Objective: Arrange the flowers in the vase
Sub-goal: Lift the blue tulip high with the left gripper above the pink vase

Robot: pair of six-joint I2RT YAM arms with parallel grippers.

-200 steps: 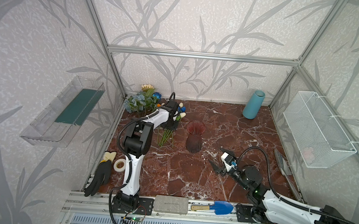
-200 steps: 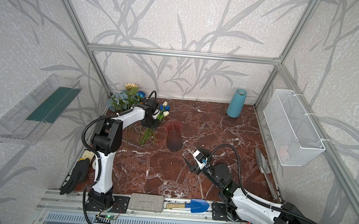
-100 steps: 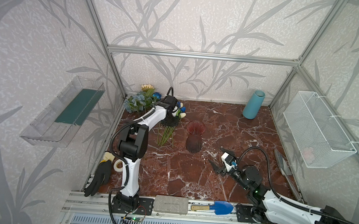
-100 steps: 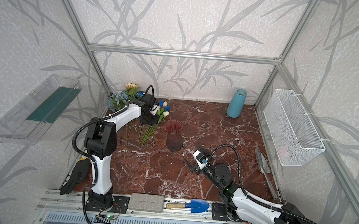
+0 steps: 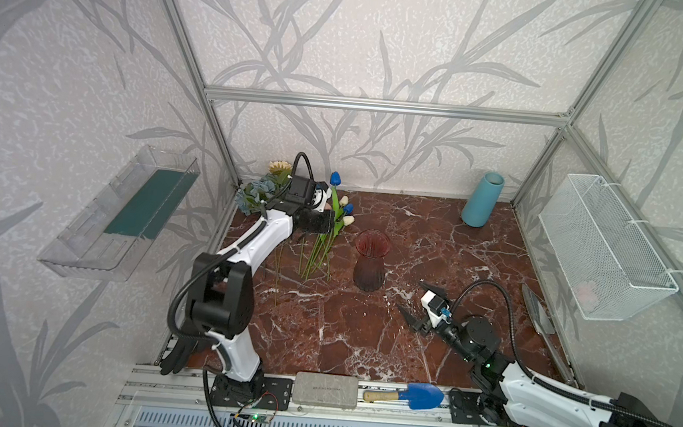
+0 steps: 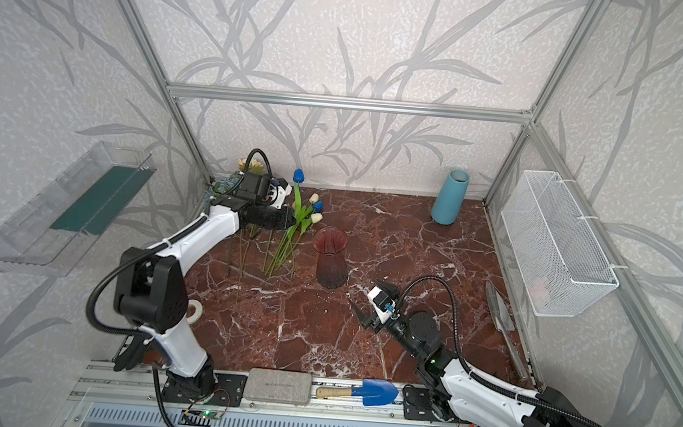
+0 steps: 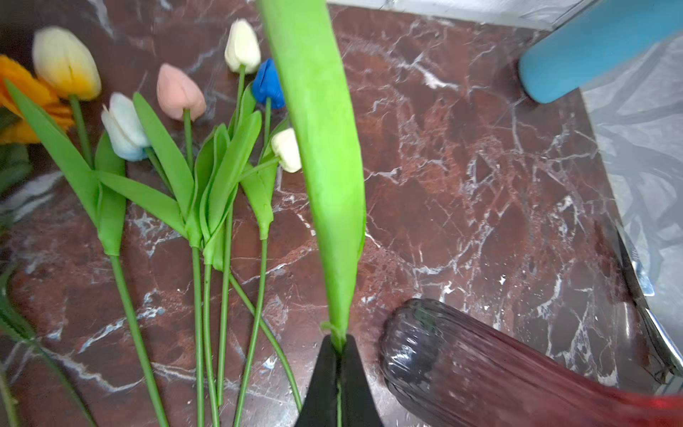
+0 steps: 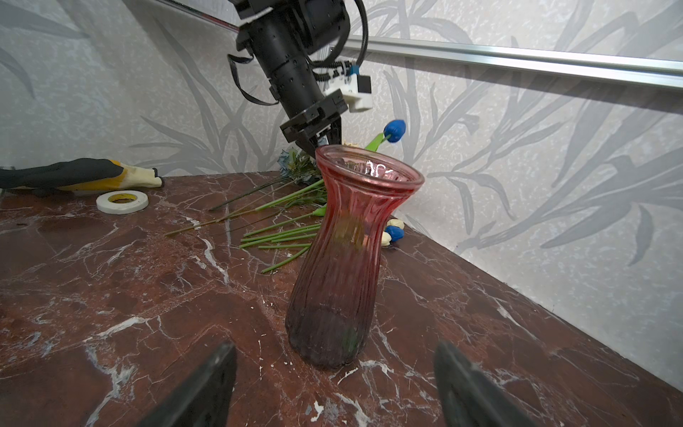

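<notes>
**Operator:** What have you got, and in which hand?

**Robot:** My left fingers are pressed together on the stem of the blue tulip, just below its long leaf. My right fingers are spread and hold nothing.

**Operator:** Where is the tulip relative to the vase?

**Robot:** It is lifted off the tabletop, above the loose tulips at the far left. The red glass vase stands upright just to the right of my left fingers and a little nearer.

**Operator:** How does the stem lie?

**Robot:** Its long axis runs up and away from my grip, with the bloom at the top. The cut end below my fingers is hidden from me. I judge that end has to travel right and come in over the vase's mouth.

**Operator:** Which arm should do it?

**Robot:** The left one, since it holds the flower and is beside the vase. My right fingers face the vase from the near side, apart from it, and could steady it.
</notes>
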